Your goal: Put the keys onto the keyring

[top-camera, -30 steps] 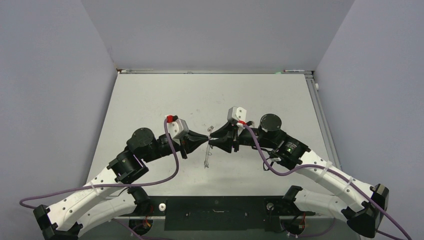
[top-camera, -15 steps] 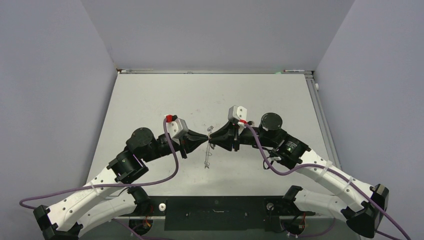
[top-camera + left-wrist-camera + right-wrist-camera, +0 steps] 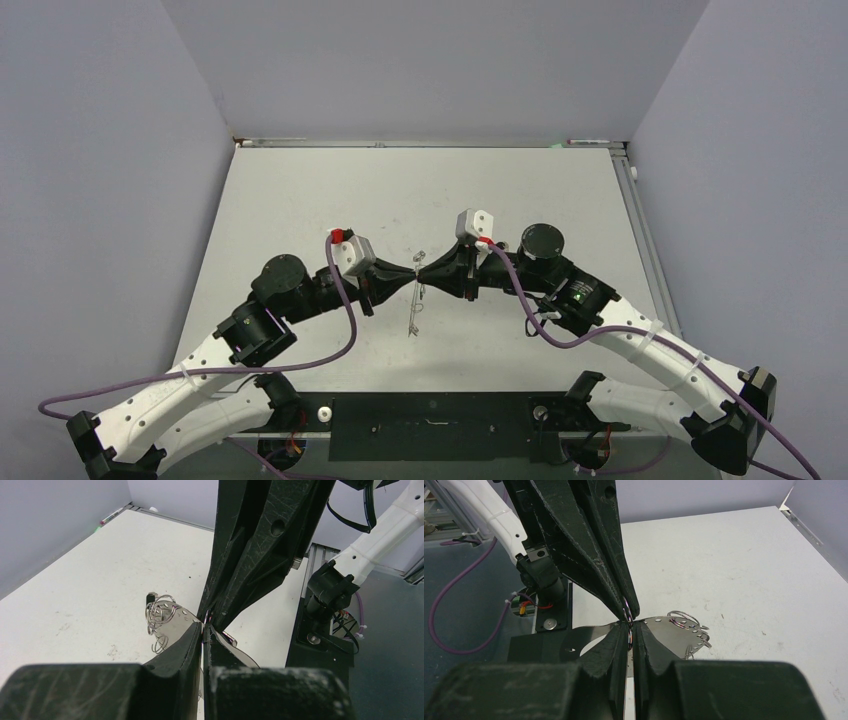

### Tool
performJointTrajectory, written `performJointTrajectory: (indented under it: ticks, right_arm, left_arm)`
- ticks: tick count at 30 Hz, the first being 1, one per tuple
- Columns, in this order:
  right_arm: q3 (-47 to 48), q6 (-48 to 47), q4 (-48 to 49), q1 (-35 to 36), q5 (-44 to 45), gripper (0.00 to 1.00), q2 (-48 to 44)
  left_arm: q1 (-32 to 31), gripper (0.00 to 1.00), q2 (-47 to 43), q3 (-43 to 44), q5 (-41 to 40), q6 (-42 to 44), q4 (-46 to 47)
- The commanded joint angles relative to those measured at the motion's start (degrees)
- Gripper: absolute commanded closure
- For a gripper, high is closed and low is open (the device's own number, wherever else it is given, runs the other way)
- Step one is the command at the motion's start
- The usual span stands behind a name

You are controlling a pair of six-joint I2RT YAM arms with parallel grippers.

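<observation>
The left gripper [image 3: 410,277] and the right gripper [image 3: 424,275] met tip to tip over the table [image 3: 300,200], both pinching the thin keyring [image 3: 669,626].

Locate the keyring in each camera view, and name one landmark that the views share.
Top external: keyring at centre, edge-on, a thin line crossing the meeting gripper tips.
Left wrist: keyring left of centre, band and wire loops behind the left gripper.
Right wrist: keyring right of centre, band and loops behind the right gripper.
Shared landmark: the two grippers' tips meeting on the ring.
</observation>
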Motion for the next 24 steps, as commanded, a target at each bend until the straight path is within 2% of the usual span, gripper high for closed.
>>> performJointTrajectory:
  ticks: [1, 3, 6, 10, 17, 24]
  right_arm:
    - [1.5, -0.3, 5.5, 0.1, -2.5, 0.95, 0.6]
    - [1.6, -0.5, 4.6, 0.2, -2.2, 0.95, 0.5]
    - [1.9, -1.2, 2.8, 0.2, -1.4, 0.95, 0.1]
    - [2.2, -1.2, 0.3, 0.2, 0.4, 0.95, -0.6]
    - [4.4, -4.9, -8.0, 0.1, 2.6, 0.95, -1.9]
    - [7.8, -8.3, -17.0, 0.2, 4.7, 0.95, -2.4]
  left_arm:
    - [-0.2, 1.00, 0.2, 0.6, 1.8, 0.4, 3.8]
    - [-0.2, 0.97, 0.4, 1.1, 1.6, 1.4, 2.5]
    - [-0.2, 0.74, 0.4, 1.5, 1.9, 2.2, 1.2]
    - [-0.2, 0.61, 0.5, 1.9, 3.2, 3.1, 0.5]
    - [-0.3, 0.57, -0.4, 3.1, 7.2, 6.9, -5.1]
    - [-0.2, 0.57, 2.4, 9.5, 11.4, 10.6, -14.0]
